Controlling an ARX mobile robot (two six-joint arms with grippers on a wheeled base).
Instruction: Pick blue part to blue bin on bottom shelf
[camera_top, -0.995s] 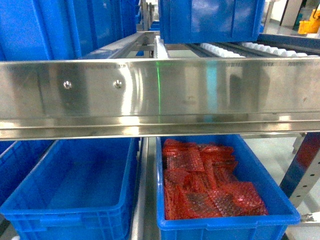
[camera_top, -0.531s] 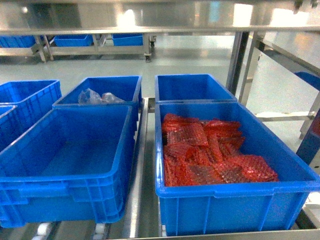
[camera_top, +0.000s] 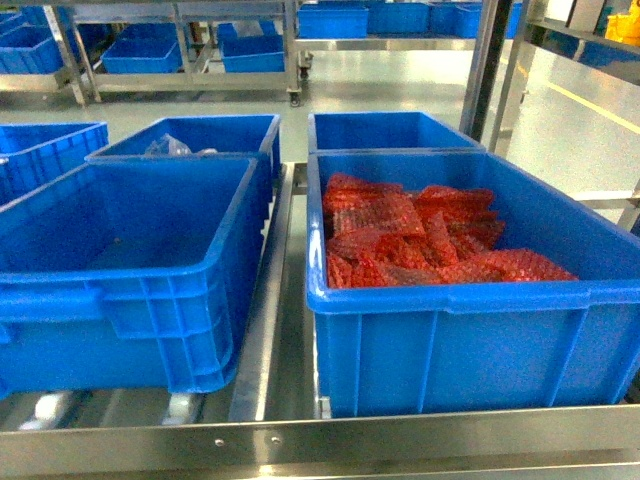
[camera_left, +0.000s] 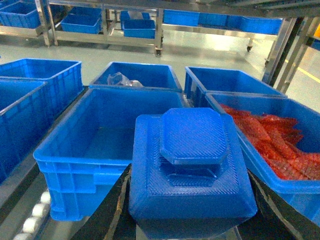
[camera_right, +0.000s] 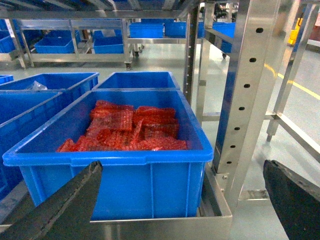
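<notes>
The blue part (camera_left: 192, 170), a square block with an octagonal raised top, fills the lower middle of the left wrist view. My left gripper (camera_left: 190, 217) is shut on it, a black finger on each side. Just beyond and to its left stands the blue bin (camera_left: 75, 175) on the bottom shelf, and nothing shows inside it. The head view has this blue bin (camera_top: 150, 300) at front left, and neither gripper appears there. My right gripper (camera_right: 182, 200) is open and holds nothing, in front of the neighbouring bin.
The front right bin (camera_top: 450, 330) holds red bubble-wrap bags (camera_top: 420, 240). Two more blue bins stand behind; the left one holds a clear bag (camera_top: 165, 147). A steel rail (camera_top: 300, 435) edges the shelf front. A perforated steel post (camera_right: 250, 100) rises at the right.
The head view has dropped from the upper shelf's steel rail to the bottom shelf. The bins now appear closer and at a lower angle.
</notes>
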